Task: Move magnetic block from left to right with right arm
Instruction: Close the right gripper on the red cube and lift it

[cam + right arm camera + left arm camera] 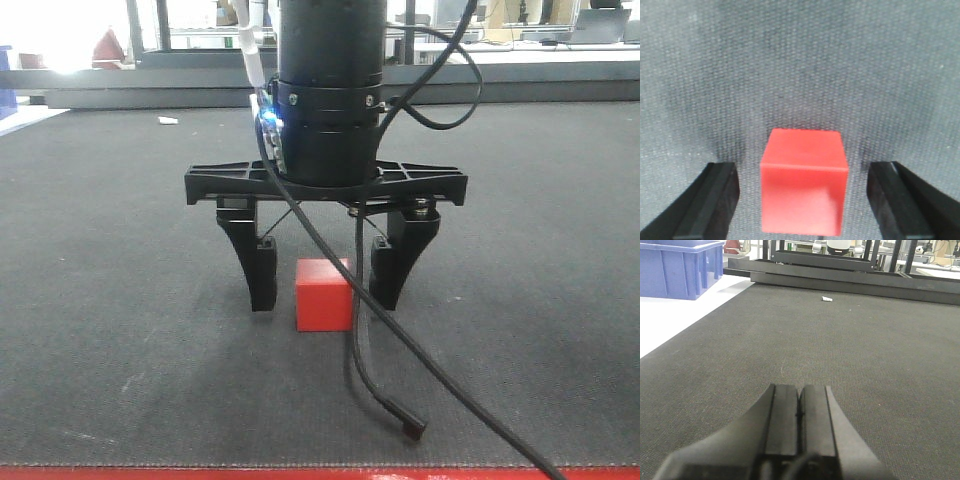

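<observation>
My right gripper (324,298) is spread wide, fingers pointing down, with the tips low by the dark mat of the bench (120,300). The magnetic block (804,182) sits flat on the mat between the two fingers (710,205). There's a gap on each side, so no contact, and it's roughly centred. A green-blue light shows on the right arm (330,90) wrist. Black cables (400,350) hang in front of the block, with one loose end lying on the mat. My left gripper (800,390) has its fingers pressed together with nothing between them, well above bare mat. A blue bin (680,267) is far off, and a small white scrap (826,299) lies on the mat beyond.
</observation>
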Motion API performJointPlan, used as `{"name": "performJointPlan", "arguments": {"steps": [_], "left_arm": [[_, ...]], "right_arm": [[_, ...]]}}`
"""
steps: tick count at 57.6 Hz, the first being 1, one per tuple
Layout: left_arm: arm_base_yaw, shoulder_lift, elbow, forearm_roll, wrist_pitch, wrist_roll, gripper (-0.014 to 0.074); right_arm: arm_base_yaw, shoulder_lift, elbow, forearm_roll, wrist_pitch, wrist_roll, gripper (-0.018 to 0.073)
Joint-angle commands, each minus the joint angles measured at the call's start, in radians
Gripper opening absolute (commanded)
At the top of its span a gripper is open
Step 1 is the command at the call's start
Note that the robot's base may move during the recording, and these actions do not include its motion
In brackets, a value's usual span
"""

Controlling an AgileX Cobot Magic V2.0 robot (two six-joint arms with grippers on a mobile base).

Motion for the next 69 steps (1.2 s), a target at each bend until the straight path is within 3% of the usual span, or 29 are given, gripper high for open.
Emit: {"name": "performJointPlan", "arguments": {"steps": [1, 20, 32, 36, 69], "left_arm": [[0.000, -0.009, 0.008, -0.003, -0.084, -0.002, -0.0117], [0.000, -0.009, 0.008, -0.003, -0.084, -0.002, -0.0117], [0.000, -0.009, 0.008, -0.003, -0.084, -0.002, -0.0117], [0.000, -0.009, 0.008, -0.003, -0.084, -0.002, -0.0117], [0.000, -0.009, 0.008, -0.003, -0.084, -0.002, -0.0117]], "right_arm": [[-0.003, -0.051, -0.032, -0.003, -0.010, 0.001, 0.0624], [-0.003, -0.051, -0.032, -0.004, -0.010, 0.000, 0.0604], [0.001, -0.051, -0.032, -0.004, -0.012, 0.000, 0.0336], [0.001, -0.051, -0.032, -0.004, -0.011, 0.000, 0.0298], [0.004, -0.207, -0.031, -0.032, -0.010, -0.045, 0.0288]]}}
